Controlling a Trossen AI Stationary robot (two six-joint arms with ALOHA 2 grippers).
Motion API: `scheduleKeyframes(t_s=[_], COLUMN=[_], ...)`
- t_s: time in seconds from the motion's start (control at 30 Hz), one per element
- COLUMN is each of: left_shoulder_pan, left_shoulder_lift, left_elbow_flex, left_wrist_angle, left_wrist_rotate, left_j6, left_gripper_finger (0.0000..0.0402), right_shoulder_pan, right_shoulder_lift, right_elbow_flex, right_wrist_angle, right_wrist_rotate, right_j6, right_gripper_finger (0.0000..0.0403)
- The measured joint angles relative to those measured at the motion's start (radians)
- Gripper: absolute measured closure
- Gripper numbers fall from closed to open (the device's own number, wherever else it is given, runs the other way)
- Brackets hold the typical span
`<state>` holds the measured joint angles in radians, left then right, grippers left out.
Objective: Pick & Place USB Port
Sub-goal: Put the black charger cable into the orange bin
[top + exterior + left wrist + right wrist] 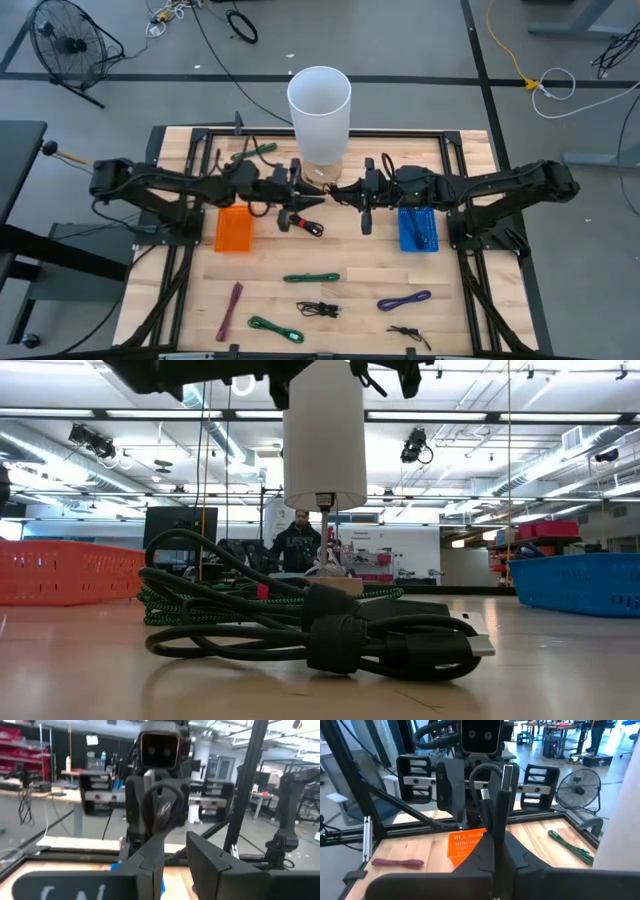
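mid-air, stiff black cable [496,795] loop

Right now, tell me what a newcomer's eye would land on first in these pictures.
The tall white cylinder at the table's far middle stands out first. Just in front of it, the left gripper and right gripper meet nose to nose above the table, the right shut on a cable with a silver USB plug. An orange bin sits under the left arm, a blue bin under the right.
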<state>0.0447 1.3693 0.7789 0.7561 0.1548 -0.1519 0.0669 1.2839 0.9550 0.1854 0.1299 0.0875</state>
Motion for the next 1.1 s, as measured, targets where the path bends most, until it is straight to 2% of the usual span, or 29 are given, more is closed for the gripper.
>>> scheduleKeyframes(t_s=[0.23,1.1], left_shoulder_pan=[-0.001,0.031], left_shoulder_lift=[0.040,0.038], left_elbow_flex=[0.032,0.035], left_wrist_angle=[0.009,-0.017], left_wrist_rotate=[0.012,-0.024], left_j6=[0.001,0.042], left_gripper_finger=[0.0317,0.0317], right_shoulder_pan=[0.000,0.007], right_shoulder_lift=[-0.002,0.000], right_elbow_flex=[0.000,0.000], right_wrist_angle=[-0.004,-0.002], right_wrist_rotate=[-0.014,-0.013], right_j6=[-0.016,-0.017], right_gripper_finger=[0.0402,0.0399])
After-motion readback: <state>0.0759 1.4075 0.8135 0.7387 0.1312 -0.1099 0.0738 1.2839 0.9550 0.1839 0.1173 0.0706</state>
